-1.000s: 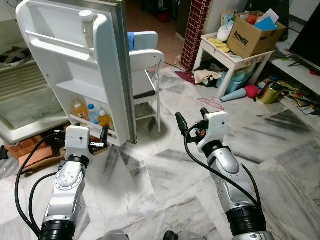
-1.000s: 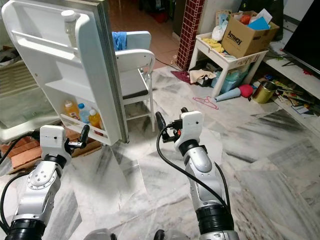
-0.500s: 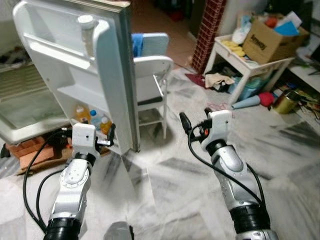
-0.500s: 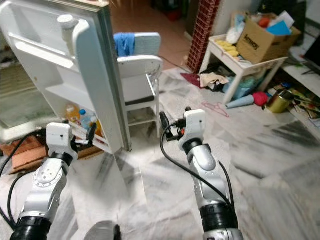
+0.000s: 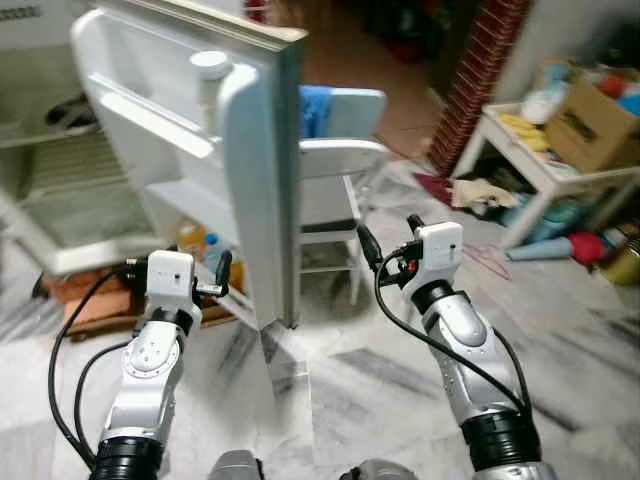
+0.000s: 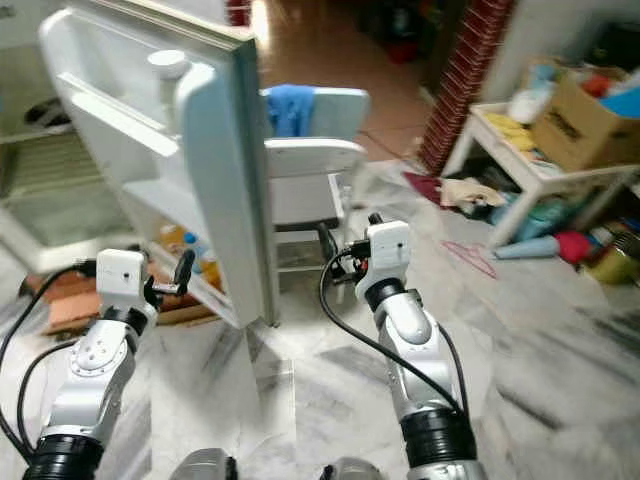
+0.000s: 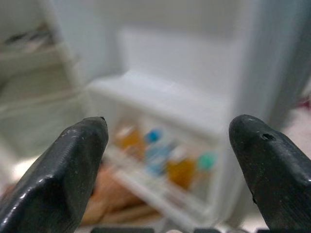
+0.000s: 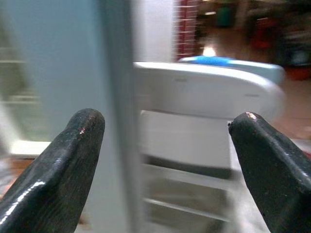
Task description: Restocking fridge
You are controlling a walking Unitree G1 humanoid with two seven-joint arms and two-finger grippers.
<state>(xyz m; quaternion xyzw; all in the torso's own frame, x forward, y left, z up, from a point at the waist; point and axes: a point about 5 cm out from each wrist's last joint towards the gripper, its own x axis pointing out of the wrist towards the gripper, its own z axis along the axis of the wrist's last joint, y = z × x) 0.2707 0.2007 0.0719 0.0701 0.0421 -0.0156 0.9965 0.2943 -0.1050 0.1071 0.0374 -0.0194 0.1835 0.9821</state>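
**Marble floor, open fridge door, both grippers empty**

Grey-veined marble floor (image 5: 330, 380) lies nearest, with both silver arms reaching out over it. The left gripper (image 7: 170, 141) is spread wide with nothing between its black fingers (image 7: 63, 170), and it points at the lowest shelf of the fridge door (image 5: 250, 170). The right gripper (image 8: 165, 131) is likewise spread and empty, aimed at the door's edge and the white chair (image 5: 335, 185) behind it.

Just beyond the left gripper, the white fridge door stands swung open, its inner side facing the robot. On its bottom shelf stand several bottles (image 7: 160, 155), some orange and one with a blue cap; blur hides the exact count. A pale bottle (image 5: 210, 85) with a white cap stands upright in the door's top rack. Left of the door is the open fridge body (image 5: 70, 190) with its wire shelf.

Behind the door, the white chair carries a blue cloth (image 6: 292, 108) over its back. Farther right, a low white table (image 6: 535, 165) bears a cardboard box (image 6: 590, 120), with clutter on the floor around it, beside a red brick pillar (image 5: 475, 75).
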